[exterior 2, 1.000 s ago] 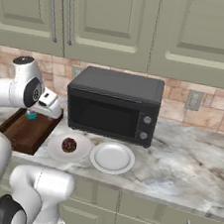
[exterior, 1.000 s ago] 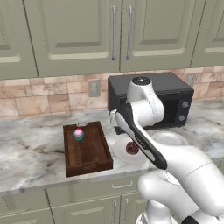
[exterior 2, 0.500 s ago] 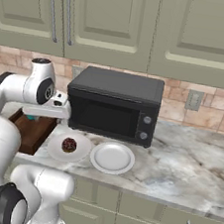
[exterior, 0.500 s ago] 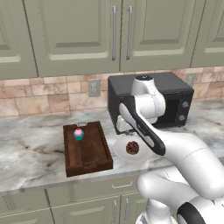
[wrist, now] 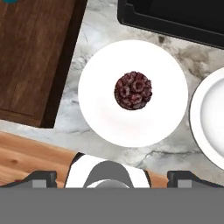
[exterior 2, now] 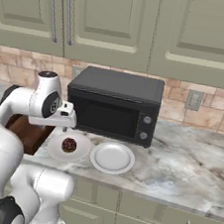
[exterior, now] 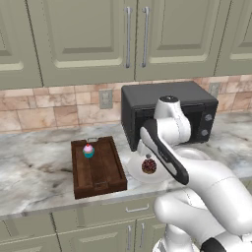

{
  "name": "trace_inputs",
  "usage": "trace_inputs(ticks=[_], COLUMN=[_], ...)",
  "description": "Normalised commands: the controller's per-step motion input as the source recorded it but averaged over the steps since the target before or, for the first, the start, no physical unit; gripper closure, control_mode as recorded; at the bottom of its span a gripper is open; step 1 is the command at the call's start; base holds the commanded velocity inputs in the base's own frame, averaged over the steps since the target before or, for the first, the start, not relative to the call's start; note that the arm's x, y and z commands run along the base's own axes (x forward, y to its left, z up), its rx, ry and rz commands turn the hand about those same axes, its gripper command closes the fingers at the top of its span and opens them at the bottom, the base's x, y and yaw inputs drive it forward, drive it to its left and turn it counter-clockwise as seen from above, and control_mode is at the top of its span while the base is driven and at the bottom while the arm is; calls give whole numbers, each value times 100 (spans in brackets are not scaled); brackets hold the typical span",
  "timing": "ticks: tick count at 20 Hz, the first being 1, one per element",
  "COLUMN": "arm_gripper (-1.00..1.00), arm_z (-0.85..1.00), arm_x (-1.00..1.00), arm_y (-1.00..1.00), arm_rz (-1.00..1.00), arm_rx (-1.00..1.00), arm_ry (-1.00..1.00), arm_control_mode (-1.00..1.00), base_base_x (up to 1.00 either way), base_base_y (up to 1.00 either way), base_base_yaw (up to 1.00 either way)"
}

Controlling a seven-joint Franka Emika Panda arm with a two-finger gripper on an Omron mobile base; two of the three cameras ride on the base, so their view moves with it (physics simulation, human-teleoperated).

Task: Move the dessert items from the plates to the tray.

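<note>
One chocolate pastry (wrist: 133,90) is left on its white plate (wrist: 99,114) beside the wooden tray (exterior: 97,172), where the cupcake (exterior: 88,150) is already set; the wide-open gripper (exterior 2: 65,123) is poised above, apparently for pickup

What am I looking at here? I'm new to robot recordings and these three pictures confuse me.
It is a rendered kitchen with one white robot arm on a base that can drive. Two pictures come from cameras on that base, behind the arm to its left and right. The third looks down from a camera on the hand. On the marble counter lies a dark wooden tray with a pink-frosted cupcake on it. Beside the tray sits a white plate bearing a chocolate pastry, then a second, bare plate, all in front of a black microwave. The gripper hangs over the pastry, open and holding nothing.
</note>
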Motion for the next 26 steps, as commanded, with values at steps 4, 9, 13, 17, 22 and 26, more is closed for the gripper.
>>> trace_inputs(ticks=[4,9,13,17,22,26], arm_gripper=[-100,-100,-100,-100,-100,-100], arm_z=[-26,-25,-17,-18,-26,-32], arm_x=[21,25,19,18,23,22], arm_y=[0,-2,-1,0,0,-1], arm_rz=[0,0,0,0,0,0], arm_rx=[1,0,0,0,0,0], arm_ry=[0,0,0,0,0,0], arm_control_mode=[-100,-100,-100,-100,-100,-100], base_base_x=[0,0,0,0,0,0], base_base_y=[0,0,0,0,0,0], base_base_yaw=[0,0,0,0,0,0])
